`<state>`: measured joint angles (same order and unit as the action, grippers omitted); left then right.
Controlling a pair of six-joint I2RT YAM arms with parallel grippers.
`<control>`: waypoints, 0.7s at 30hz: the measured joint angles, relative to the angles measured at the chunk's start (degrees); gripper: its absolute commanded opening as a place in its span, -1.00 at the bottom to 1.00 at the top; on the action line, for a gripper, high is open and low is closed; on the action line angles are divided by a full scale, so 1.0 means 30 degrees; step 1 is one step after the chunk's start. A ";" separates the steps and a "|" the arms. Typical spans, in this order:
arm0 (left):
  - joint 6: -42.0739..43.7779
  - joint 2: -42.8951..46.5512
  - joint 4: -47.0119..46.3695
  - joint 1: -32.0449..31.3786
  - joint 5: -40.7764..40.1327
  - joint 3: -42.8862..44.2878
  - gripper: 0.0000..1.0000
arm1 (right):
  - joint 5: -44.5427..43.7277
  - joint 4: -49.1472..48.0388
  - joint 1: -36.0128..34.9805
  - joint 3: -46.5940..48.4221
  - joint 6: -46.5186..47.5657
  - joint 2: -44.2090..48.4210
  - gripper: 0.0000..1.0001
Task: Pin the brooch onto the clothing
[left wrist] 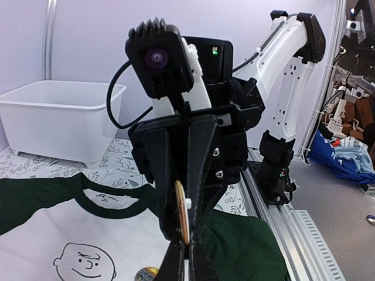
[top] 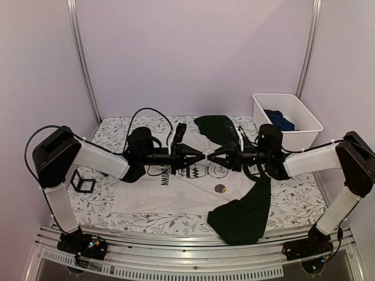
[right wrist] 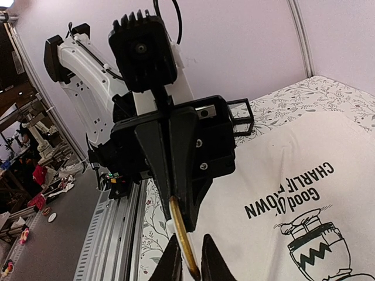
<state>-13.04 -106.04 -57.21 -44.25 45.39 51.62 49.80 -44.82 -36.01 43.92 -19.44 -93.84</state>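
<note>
Left hand [top: 200, 157] pinches the brooch [right wrist: 183, 237] above the T-shirt [top: 176, 196], right hand [top: 213, 156] narrow around it, grip unclear, bin [top: 280, 95] well apart.

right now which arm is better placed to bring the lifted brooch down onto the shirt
Left, probably: the left gripper is shut on the brooch above the white T-shirt. The right gripper sits astride its edge; whether it grips is unclear.
</note>
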 measured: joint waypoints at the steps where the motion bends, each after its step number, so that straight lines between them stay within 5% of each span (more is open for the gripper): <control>1: 0.0066 0.0000 0.0066 0.0000 -0.0022 0.0000 -1.00 | 0.0007 0.0058 -0.0007 0.0015 0.0000 -0.0022 -0.80; 17: 0.0663 0.0000 0.0685 0.0058 -0.0146 0.0000 -1.00 | 0.0364 0.1297 0.0022 0.0670 0.0087 -0.0408 -0.88; 21: 0.0969 0.0000 0.0758 0.0080 -0.0138 0.0000 -1.00 | 0.0517 0.1785 0.0029 0.0954 0.0146 -0.0510 -0.63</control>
<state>-10.13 -106.04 -54.94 -44.01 44.97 51.62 51.35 -39.46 -35.92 46.78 -19.00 -95.37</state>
